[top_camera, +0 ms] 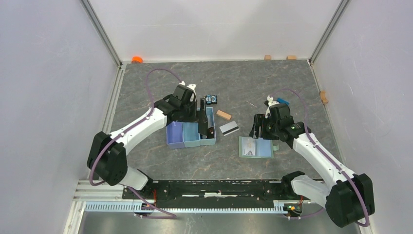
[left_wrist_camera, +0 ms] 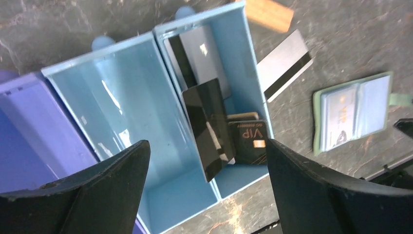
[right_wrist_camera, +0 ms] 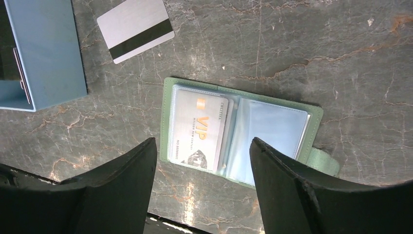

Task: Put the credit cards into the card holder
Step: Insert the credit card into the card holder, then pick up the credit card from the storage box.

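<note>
The sage-green card holder [top_camera: 255, 146] lies open on the table, and in the right wrist view [right_wrist_camera: 287, 124] a white VIP card [right_wrist_camera: 199, 126] sits in its left pocket. A silver card with a dark stripe [top_camera: 229, 127] lies flat between tray and holder; it also shows in the right wrist view [right_wrist_camera: 135, 29]. In the left wrist view several cards stand in the tray's right compartment: a dark leaning card [left_wrist_camera: 207, 126], a black VIP card [left_wrist_camera: 248, 139] and a grey striped card [left_wrist_camera: 195, 53]. My left gripper [top_camera: 203, 122] hangs open and empty over that compartment. My right gripper [top_camera: 258, 129] hangs open and empty over the holder.
The light blue three-compartment tray [top_camera: 190, 131] stands left of centre, its left compartment purplish. A wooden block [top_camera: 224, 115] and a small blue object [top_camera: 211, 99] lie behind the silver card. An orange piece [top_camera: 137, 59] and more wooden blocks [top_camera: 267, 57] sit along the walls.
</note>
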Controlling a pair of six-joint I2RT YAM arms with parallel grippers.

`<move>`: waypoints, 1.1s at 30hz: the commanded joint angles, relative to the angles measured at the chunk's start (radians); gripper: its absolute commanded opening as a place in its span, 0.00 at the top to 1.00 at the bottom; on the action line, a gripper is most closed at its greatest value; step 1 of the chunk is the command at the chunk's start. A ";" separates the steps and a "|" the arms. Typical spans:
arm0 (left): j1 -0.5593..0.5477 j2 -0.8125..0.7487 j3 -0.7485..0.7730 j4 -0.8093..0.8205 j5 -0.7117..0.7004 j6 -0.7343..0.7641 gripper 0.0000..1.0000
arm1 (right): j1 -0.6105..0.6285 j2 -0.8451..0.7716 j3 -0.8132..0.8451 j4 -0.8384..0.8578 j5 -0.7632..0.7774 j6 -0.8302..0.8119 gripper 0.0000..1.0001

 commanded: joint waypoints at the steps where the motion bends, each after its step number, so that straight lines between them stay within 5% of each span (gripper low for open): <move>1: 0.018 -0.033 -0.042 -0.042 0.080 0.053 0.06 | -0.001 -0.019 0.016 0.031 -0.012 -0.021 0.25; 5: 0.026 -0.012 -0.073 -0.018 0.115 0.026 0.12 | -0.001 -0.019 0.006 0.038 -0.020 -0.021 0.26; 13: 0.035 0.015 -0.093 -0.012 0.116 0.004 0.51 | -0.002 -0.019 0.003 0.038 -0.017 -0.013 0.27; 23: 0.045 0.025 -0.121 0.002 0.123 -0.010 0.61 | -0.002 -0.025 0.006 0.031 -0.009 -0.009 0.27; 33: 0.065 0.012 -0.135 0.022 0.166 -0.039 0.88 | -0.002 -0.038 0.007 0.020 0.005 -0.008 0.27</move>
